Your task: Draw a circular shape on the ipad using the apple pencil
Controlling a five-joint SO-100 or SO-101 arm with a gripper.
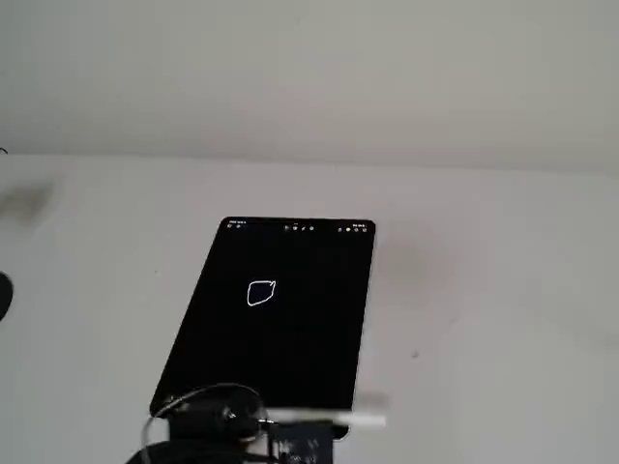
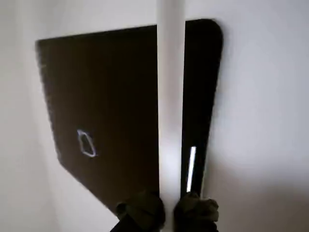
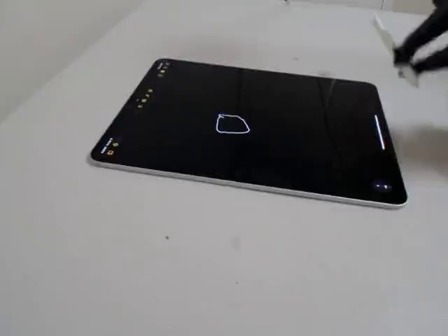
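Observation:
The ipad (image 1: 276, 353) lies flat on the white table, black screen up, with tiny icons along its far short edge. A thin white circular shape (image 1: 249, 295) shows on the screen, left of centre; it also shows in the wrist view (image 2: 90, 154) and in the other fixed view (image 3: 232, 133). My gripper (image 1: 266, 421) hovers at the tablet's near edge, shut on the apple pencil (image 1: 338, 419), which points right, blurred. In the wrist view the apple pencil (image 2: 171, 96) runs up from my fingers (image 2: 145, 211) across the ipad (image 2: 106, 87). Its tip is out of view.
The white table (image 1: 503, 290) spreads around the tablet, with a pale wall behind. A dark object (image 1: 3, 295) sits at the left edge. A thin cable loops over my black arm (image 1: 208, 394). In the other fixed view my gripper (image 3: 404, 61) is beyond the ipad's (image 3: 294, 150) right corner.

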